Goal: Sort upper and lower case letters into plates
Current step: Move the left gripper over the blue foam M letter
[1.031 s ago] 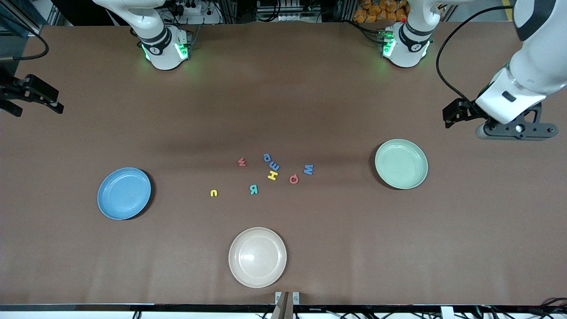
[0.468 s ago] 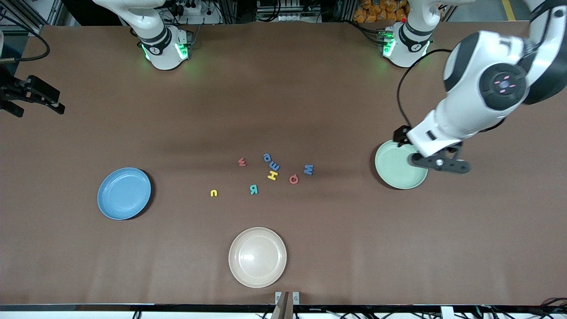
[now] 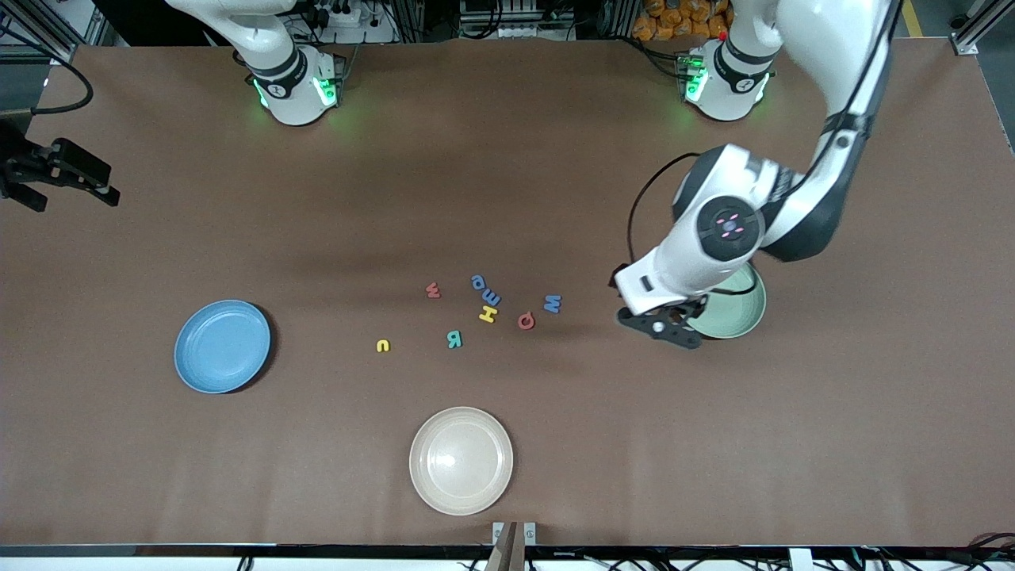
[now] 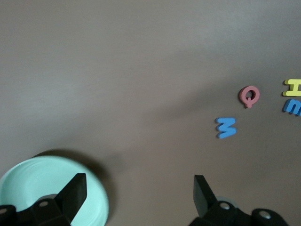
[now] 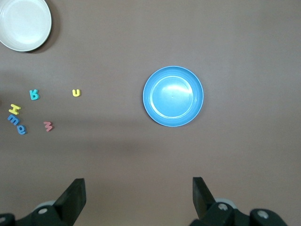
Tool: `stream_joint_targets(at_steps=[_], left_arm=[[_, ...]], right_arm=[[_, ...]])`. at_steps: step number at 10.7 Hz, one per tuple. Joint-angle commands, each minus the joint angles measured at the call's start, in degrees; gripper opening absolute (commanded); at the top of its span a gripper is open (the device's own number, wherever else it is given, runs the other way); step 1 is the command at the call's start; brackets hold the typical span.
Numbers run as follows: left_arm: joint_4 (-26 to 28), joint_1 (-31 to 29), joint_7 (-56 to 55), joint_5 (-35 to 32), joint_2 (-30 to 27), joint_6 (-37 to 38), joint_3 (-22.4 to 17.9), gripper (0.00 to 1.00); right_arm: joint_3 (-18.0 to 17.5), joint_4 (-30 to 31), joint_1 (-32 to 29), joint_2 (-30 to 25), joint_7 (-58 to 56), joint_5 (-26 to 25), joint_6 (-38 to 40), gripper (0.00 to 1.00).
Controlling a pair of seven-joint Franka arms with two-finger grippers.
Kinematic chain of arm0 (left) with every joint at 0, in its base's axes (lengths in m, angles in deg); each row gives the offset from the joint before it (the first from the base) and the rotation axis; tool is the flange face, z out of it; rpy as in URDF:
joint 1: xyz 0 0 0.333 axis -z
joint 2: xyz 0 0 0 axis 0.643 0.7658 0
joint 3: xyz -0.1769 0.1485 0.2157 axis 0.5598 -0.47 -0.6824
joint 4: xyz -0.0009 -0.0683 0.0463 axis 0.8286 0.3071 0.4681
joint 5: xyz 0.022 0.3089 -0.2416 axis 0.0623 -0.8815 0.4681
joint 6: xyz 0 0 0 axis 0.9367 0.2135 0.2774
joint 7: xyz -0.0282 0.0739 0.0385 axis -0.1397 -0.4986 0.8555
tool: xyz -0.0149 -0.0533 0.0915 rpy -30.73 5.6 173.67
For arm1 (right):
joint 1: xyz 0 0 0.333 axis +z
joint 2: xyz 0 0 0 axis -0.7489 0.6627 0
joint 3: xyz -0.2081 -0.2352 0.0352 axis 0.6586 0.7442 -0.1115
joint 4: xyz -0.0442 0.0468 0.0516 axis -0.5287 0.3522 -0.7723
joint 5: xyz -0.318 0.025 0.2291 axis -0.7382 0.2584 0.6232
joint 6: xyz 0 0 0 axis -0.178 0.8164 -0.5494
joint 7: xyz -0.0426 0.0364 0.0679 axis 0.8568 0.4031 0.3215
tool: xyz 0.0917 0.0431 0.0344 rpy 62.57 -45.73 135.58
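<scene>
Several small letters lie mid-table: red w (image 3: 432,290), blue m (image 3: 493,298), yellow H (image 3: 488,314), red Q (image 3: 526,320), blue W (image 3: 552,303), teal R (image 3: 453,339), yellow u (image 3: 383,345). The blue plate (image 3: 222,346) sits toward the right arm's end. The pale green plate (image 3: 745,311) is half hidden under the left arm. My left gripper (image 3: 662,329) hangs open and empty over the table between that green plate (image 4: 33,174) and the blue W (image 4: 226,127). My right gripper (image 3: 59,170) waits open at its table end, looking down on the blue plate (image 5: 173,96).
A cream-white plate (image 3: 461,460) sits near the table's front edge, nearer the camera than the letters. The left arm's white forearm (image 3: 725,230) slants over the green plate. Bare brown tabletop lies between the letters and each plate.
The left arm has swung in from its table end, across the green plate, toward the letters. The right gripper has barely moved. No letter has shifted.
</scene>
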Motion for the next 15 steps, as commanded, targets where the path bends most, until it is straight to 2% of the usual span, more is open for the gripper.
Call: stream_joint_targets(at_steps=[1,4,8,9,11,12,15], left_arm=[[-1.1,2.3,-10.1,0.5,5.7,-5.0,-0.3,1.00],[-1.1,5.2,-21.7,0.5,10.8,-13.0,-0.6,1.00],[-1.3,8.7,-25.6,0.5,14.4,-18.5,-1.0,1.00],[-1.3,9.4,-25.7,-0.8,15.0,-19.1,-1.0,1.00],[-1.4,10.2,-25.8,-9.4,16.0,-19.2,-0.9,1.00],[-1.5,10.3,-25.8,-11.2,16.1,-19.2,-0.8,1.00],[-1.5,12.0,-26.1,-10.8,16.3,-19.2,-0.8,1.00]], right_arm=[[-0.5,-0.4,-0.8,0.1,0.2,0.9,0.5,1.00],[-0.5,-0.4,-0.8,0.2,0.2,0.9,0.4,1.00],[-0.5,0.6,-0.5,1.2,0.2,1.1,-0.2,1.00],[-0.7,0.6,0.5,3.0,0.3,1.1,-0.6,1.00],[-0.6,0.8,3.8,7.9,1.2,1.1,-4.4,1.00],[-0.6,0.8,5.0,11.3,1.8,1.1,-7.7,1.00],[-0.6,0.9,8.5,20.7,2.0,1.1,-16.9,1.00]])
